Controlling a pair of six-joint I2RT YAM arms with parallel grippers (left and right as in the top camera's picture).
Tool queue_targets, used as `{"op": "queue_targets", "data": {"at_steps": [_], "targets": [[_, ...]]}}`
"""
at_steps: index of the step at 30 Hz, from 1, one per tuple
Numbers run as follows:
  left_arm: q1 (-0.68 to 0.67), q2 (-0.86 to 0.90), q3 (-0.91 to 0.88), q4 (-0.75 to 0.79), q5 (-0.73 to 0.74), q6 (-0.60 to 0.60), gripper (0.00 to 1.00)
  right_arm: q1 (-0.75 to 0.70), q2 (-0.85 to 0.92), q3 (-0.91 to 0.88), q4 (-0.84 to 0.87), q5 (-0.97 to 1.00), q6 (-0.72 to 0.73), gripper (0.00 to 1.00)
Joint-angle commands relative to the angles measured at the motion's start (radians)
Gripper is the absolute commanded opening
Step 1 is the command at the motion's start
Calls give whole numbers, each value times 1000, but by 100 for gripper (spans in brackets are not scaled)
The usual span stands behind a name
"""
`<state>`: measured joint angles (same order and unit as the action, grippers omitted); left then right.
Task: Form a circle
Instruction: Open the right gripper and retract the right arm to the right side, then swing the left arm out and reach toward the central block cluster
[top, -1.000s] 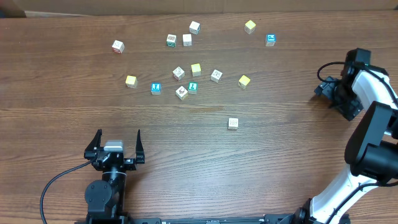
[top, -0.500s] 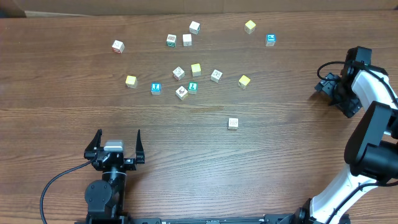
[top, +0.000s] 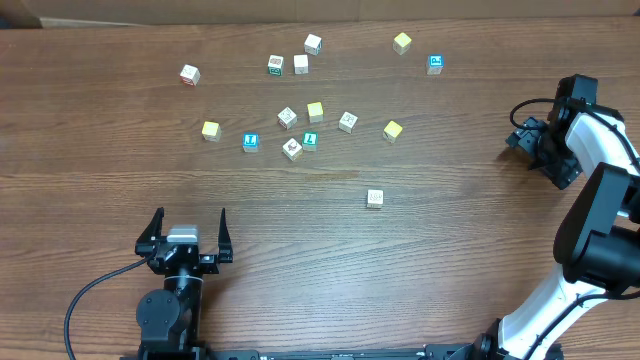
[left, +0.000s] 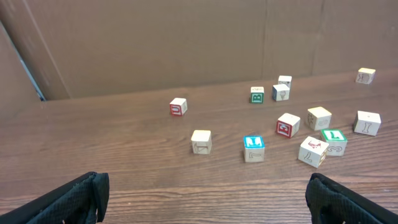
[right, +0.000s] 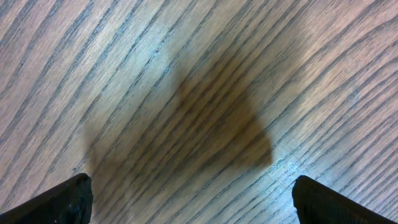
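Fifteen small toy cubes lie scattered across the upper half of a wood-grain counter (top: 450, 250) in the overhead view: eight white, four pale yellow and three cyan. Just left of centre, four of them make up the circle (top: 310, 139), a tight ring of one pale yellow cube (top: 315, 111) at its top, a white picture cube (top: 287, 118) at its left, a second white picture cube (top: 291, 149) at its bottom and a cyan cube (top: 310, 140) at its lower right. The other eleven sit loose around it, one white cube (top: 375, 198) alone below and to the right of the rest. The left end effector (top: 190, 215), at the lower left of the frame, stands well apart from the cubes with its fingers spread wide and nothing between them. The right end effector (top: 520, 140), at the right edge, also stands wide apart over bare wood, gripping nothing. A brown cardboard wall (left: 186, 43) backs the counter in the left wrist view.
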<state>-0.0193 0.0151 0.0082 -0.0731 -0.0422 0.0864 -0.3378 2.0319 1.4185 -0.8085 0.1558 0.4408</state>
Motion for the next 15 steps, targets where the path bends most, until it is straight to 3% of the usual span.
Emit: {"op": "queue_targets", "data": {"at_steps": [1,7,15], "targets": [[4,-10,-3,48,-28,34,100,1,-27,-5,4,1,4,100],[4,-10,-3,39,-57,53,100,1,-27,-5,4,1,4,100],[4,-11,17,341,66,2,100,1,-27,-5,4,1,4,100]]}}
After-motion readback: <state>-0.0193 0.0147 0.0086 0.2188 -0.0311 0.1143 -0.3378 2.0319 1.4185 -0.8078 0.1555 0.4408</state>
